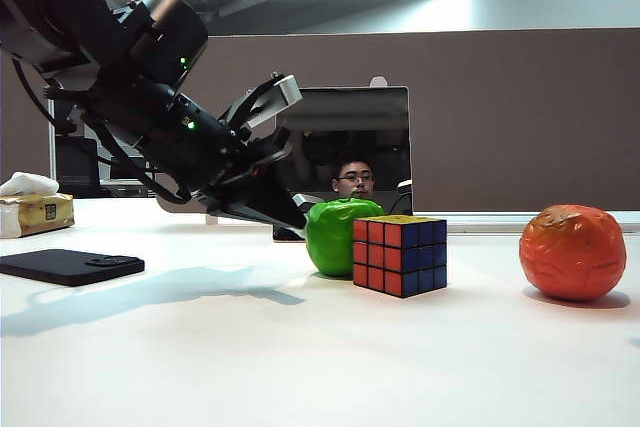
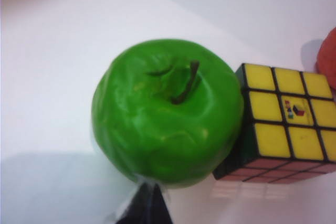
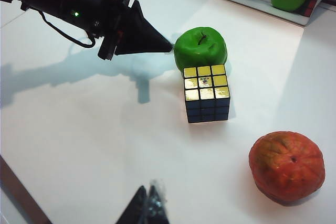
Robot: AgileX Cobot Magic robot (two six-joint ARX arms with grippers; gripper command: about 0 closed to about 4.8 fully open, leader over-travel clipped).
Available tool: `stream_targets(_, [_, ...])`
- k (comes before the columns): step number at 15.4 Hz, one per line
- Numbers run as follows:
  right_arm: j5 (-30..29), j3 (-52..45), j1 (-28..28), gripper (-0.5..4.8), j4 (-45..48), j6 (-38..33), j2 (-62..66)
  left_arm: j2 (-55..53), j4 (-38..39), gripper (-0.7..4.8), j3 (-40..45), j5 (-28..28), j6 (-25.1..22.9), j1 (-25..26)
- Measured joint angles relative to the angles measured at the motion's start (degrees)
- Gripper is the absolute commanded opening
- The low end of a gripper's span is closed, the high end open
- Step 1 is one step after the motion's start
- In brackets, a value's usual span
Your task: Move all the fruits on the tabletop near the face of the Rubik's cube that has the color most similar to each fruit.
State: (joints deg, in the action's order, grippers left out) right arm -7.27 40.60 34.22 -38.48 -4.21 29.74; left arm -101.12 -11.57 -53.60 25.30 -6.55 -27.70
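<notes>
Apple (image 3: 200, 48) by closed left hand (image 3: 164, 49), right hand (image 3: 148, 203) aloft

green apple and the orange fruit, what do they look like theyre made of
The green apple looks like glossy plastic or foam, not real: uniform bright colour, dented skin, stiff brown stem. The orange fruit looks artificial too, with shiny, wrinkled, ridged skin; rubber or plastic, hard to say which. The left gripper hovers at the apple; the right gripper hangs above the table, apparently shut.
</notes>
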Motion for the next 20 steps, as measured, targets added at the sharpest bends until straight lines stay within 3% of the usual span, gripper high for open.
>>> stream_targets(3, [1.29, 0.0, -0.02, -0.01, -0.07, 0.02, -0.02, 0.0, -0.22, -0.05, 0.07, 0.02, 0.87, 0.28])
stream_targets(4, [12.09, 0.0, -0.11, -0.01, -3.21, 0.04, -0.04, 2.25, 0.94, -0.05, 0.09, -2.25, 1.29, 1.36])
stream_targets(9, [19.74, 0.0, -0.31, -0.01, -5.09, 0.15, -0.04, 8.59, 3.08, -0.05, 0.09, -3.15, 1.29, 1.62])
stream_targets(10, [22.34, 0.02, -4.17, -0.01, -1.57, 0.26, 3.67, 17.05, 12.74, -0.05, 0.09, -3.28, 1.18, 1.64])
stream_targets(11, [22.12, 0.02, -5.81, -0.01, -0.79, 1.01, 4.7, 18.1, 14.27, -0.05, 0.09, -3.3, 1.09, 1.66])
stream_targets(12, [13.94, 0.02, -17.64, -0.01, 3.69, 4.57, 10.86, 21.64, 21.31, -0.05, 0.09, -3.3, -0.11, 1.64])
stream_targets(16, [1.27, 0.0, -31.43, -0.01, 6.54, 5.79, 16.98, 22.88, 27.04, -0.05, 0.07, -3.3, -0.2, 1.64])
stream_targets(17, [-4.17, 0.0, -35.98, -0.01, 7.61, 5.92, 19.04, 22.91, 28.87, -0.05, 0.09, -2.82, -0.28, 1.64])
stream_targets(20, [-13.11, 0.0, -41.57, -0.01, 8.22, 6.12, 21.92, 22.91, 32.35, -0.05, 0.09, 0.66, -0.26, 1.27])
